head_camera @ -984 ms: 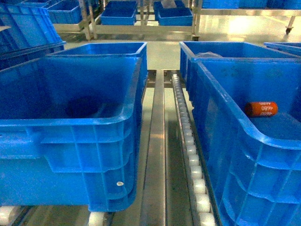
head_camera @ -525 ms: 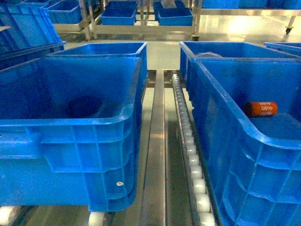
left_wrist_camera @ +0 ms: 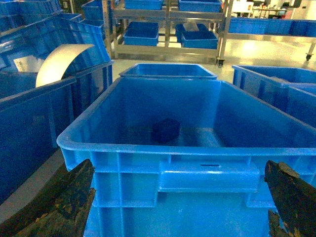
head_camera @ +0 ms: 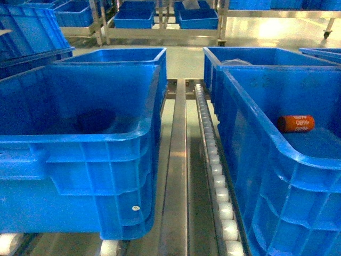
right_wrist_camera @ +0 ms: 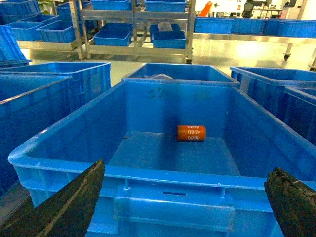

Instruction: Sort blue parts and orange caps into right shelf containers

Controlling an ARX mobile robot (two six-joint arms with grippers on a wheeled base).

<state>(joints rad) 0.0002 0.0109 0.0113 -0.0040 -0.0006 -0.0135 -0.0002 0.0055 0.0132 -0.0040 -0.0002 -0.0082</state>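
Note:
Two large blue containers stand side by side in the head view. In the left container (head_camera: 80, 137) lies a dark blue part (head_camera: 96, 120). The right container (head_camera: 256, 114) holds one orange cap (head_camera: 296, 124) printed "4680". Neither gripper shows in the head view. The left wrist view faces the near wall of its container (left_wrist_camera: 197, 148), with the blue part (left_wrist_camera: 165, 131) on the floor inside. My left gripper (left_wrist_camera: 175, 202) is open, empty, in front of that wall. My right gripper (right_wrist_camera: 180, 205) is likewise open before its container (right_wrist_camera: 173, 173), the orange cap (right_wrist_camera: 191, 133) lying inside.
A roller track (head_camera: 214, 160) and a metal rail (head_camera: 176, 160) run between the two containers. More blue bins (head_camera: 122, 54) stand behind them, and metal racks with bins (head_camera: 160, 21) line the back. A white curved sheet (left_wrist_camera: 61, 61) sticks out of a bin at the left.

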